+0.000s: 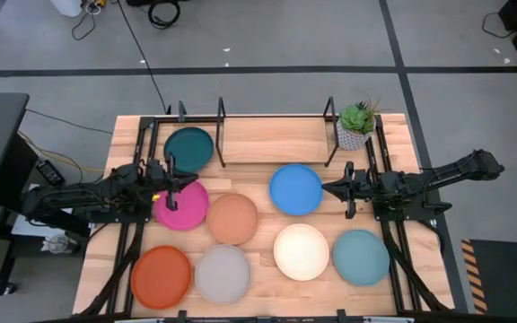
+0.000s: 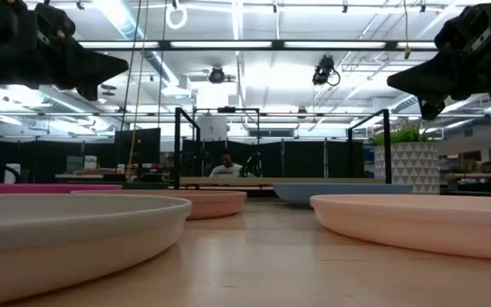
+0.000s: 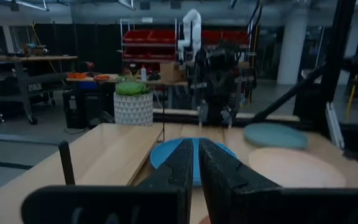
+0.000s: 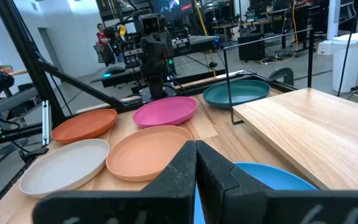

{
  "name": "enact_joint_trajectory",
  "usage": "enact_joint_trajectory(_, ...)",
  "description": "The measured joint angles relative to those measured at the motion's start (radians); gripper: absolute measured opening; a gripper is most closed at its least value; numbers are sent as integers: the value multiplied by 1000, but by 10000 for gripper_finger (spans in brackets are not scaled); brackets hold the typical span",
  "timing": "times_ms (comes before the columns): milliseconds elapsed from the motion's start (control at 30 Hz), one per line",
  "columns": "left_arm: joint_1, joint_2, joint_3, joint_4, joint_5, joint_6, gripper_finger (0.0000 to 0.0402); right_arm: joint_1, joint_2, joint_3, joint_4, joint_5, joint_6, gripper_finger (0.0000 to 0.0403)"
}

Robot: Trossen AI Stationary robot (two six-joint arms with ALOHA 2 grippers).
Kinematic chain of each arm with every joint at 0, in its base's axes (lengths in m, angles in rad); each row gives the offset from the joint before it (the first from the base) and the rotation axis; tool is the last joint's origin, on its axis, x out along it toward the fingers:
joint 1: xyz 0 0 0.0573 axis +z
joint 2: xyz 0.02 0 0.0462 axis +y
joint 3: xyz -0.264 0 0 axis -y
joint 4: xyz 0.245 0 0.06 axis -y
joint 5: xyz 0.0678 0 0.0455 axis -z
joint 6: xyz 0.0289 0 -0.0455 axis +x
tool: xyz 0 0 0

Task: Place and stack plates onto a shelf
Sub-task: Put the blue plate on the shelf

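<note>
Seven plates lie flat on the table: magenta [image 1: 181,205], peach-tan [image 1: 232,219], bright blue [image 1: 295,189], cream [image 1: 302,252], light teal [image 1: 361,257], orange [image 1: 161,276] and grey [image 1: 223,274]. The dark teal plate [image 1: 188,148] lies flat at the left end of the black rod shelf [image 1: 272,139]. My left gripper [image 1: 191,182] is shut and hangs in the air over the magenta plate's far rim. My right gripper [image 1: 324,189] is shut too, raised just right of the blue plate [image 4: 272,177]. The low view shows both grippers [image 2: 122,64] [image 2: 395,83] well above the table.
A small green plant in a white pot [image 1: 355,126] stands at the shelf's right end. The shelf's pale wood base [image 4: 309,127] is bare between its upright posts. A person [image 4: 101,34] shows in the room beyond the table.
</note>
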Motion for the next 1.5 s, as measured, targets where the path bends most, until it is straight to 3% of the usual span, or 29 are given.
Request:
enact_joint_trajectory(600, 0, 4, 0, 34, 0, -225, 34, -1, -1, 0, 136, 26, -69, 13)
enact_joint_trajectory(700, 0, 5, 0, 47, 12, -264, 34, -6, 19, 20, 92, 0, -83, 13)
enact_joint_trajectory(867, 0, 5, 0, 53, 32, -285, 34, -34, 136, 115, -122, -20, -38, 11)
enact_joint_trajectory(1033, 0, 5, 0, 59, 30, -302, 34, -52, 305, 188, -172, -97, -63, 13)
enact_joint_trajectory(1267, 0, 5, 0, 58, 28, -313, 34, -54, 508, 327, -338, -105, -126, 16)
enact_joint_trajectory(1500, 0, 5, 0, 57, 56, -288, 34, -15, 674, 401, -393, -137, -144, 58)
